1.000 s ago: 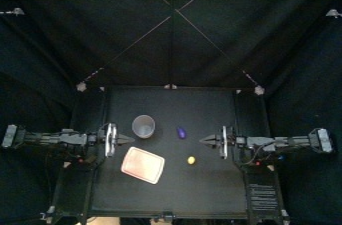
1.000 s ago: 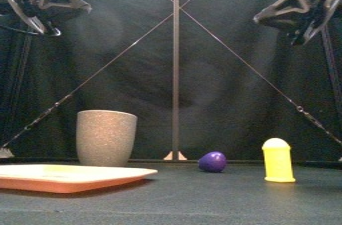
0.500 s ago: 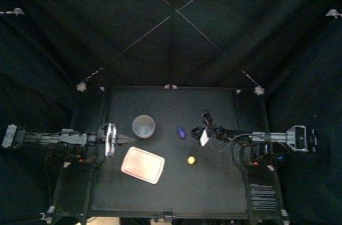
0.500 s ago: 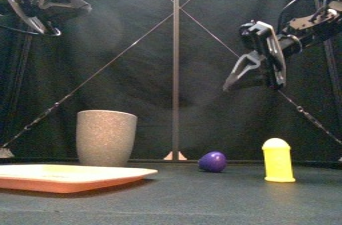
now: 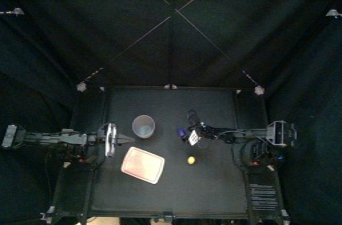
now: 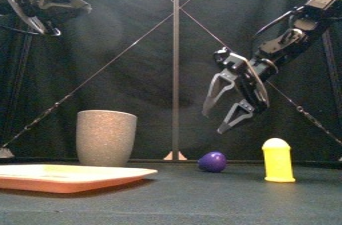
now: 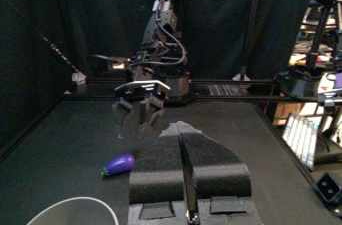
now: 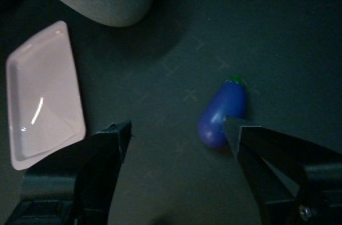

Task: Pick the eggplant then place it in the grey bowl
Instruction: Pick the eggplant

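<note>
Judged the task as barely begun, with no step of it completed. Found the eggplant (image 6: 211, 161) lying loose on the worktop (image 5: 201, 184) near the middle, to the right of the grey bowl (image 6: 107, 137) and apart from it, touched by nothing. Saw nothing purple inside the bowl from above.

Noted the right gripper (image 6: 221, 119) reaching in toward the middle and hanging in the air above the eggplant, slightly to its right in the front view and well clear of the worktop. Read it as spread wide and carrying nothing. Checked this against the right wrist view: eggplant off to the right, partly behind the right jaw's tip, but far beyond it and out of contact.

Noted the left gripper (image 7: 185, 149) resting at the left side of the worktop, pinched narrow on nothing and taking no part.

Also marked a pink tray (image 6: 74, 176) in front of the bowl, and a yellow toy (image 6: 278, 159) standing upright to the right of the eggplant and nearer the front, close enough to call for some care on the descent.

Reckoned everything as left to do: lowering onto the eggplant, closing on it, lifting, carrying it leftward over the bowl's rim, and letting go inside.
</note>
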Robot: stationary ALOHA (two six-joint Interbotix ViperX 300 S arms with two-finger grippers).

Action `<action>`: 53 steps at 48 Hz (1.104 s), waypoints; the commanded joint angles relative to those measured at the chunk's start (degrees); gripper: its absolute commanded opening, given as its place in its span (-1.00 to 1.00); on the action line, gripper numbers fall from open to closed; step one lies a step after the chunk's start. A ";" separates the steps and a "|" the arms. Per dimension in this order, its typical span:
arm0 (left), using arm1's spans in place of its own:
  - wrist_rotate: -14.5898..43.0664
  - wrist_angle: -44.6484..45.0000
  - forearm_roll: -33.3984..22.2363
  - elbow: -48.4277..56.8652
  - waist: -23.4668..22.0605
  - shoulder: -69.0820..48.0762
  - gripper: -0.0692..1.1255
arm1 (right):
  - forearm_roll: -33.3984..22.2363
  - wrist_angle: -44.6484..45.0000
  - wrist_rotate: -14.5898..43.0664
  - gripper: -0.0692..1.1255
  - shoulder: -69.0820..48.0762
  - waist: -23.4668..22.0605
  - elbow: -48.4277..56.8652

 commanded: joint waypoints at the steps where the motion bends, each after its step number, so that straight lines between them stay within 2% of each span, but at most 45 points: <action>1: 0.18 -0.18 0.09 -0.70 0.00 0.26 -0.94 | -0.88 1.93 0.00 0.85 1.67 -1.23 -3.25; 16: 0.18 -0.18 0.09 -0.62 0.00 0.18 -0.94 | -1.67 5.36 0.09 0.85 8.26 -3.43 -7.29; 39: 0.18 -0.18 0.09 -0.53 -0.09 0.18 -0.94 | -1.67 6.86 0.18 0.80 11.34 -4.22 -7.56; 45: 0.18 -0.09 0.09 -0.62 -0.09 0.18 -0.93 | -1.67 6.86 0.18 0.68 12.66 -4.22 -7.91; 53: 0.18 -0.18 0.09 -0.53 -0.09 0.18 -0.93 | -1.67 6.86 0.18 0.32 13.54 -4.22 -8.44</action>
